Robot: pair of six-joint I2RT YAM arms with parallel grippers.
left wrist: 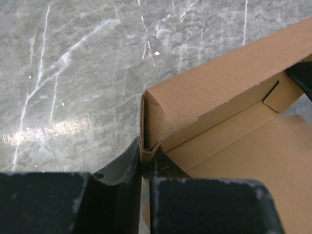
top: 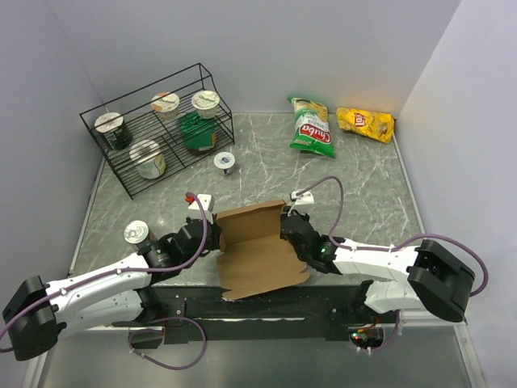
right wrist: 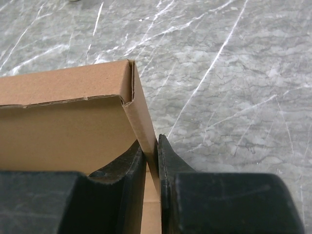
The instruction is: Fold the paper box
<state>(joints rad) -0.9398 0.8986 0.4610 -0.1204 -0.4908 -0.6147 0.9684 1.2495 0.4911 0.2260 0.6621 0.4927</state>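
Pinching the paper box [top: 258, 255] from both sides, I have each of my grippers closed on one of its raised side walls. My left gripper [top: 212, 234] clamps the left wall close to its far corner; in the left wrist view the gripper [left wrist: 145, 161] has one finger outside and one inside, with the folded cardboard edge of the box [left wrist: 219, 97] squeezed between them. My right gripper [top: 287, 230] grips the right wall the same way, and in the right wrist view the gripper [right wrist: 157, 151] has its two black fingers pressed against either face of the thin brown wall of the box [right wrist: 63, 97], just behind the far corner. The far wall stands upright between the two side walls, and the wide bottom panel lies flat on the grey marbled table [top: 363, 186]. Taking the wire rack [top: 144, 90] as my mark, the box sits nearer to my bases than the rack and off to its right, apart from it. A small white cup [top: 225, 162] stands just right of the rack's front corner, between rack and box. A green chip bag [top: 311, 128] lies well to the right of the rack, and a yellow chip bag [top: 365, 123] lies farther right again. A tin can [top: 137, 233] stands in front of the rack, beside my left arm.
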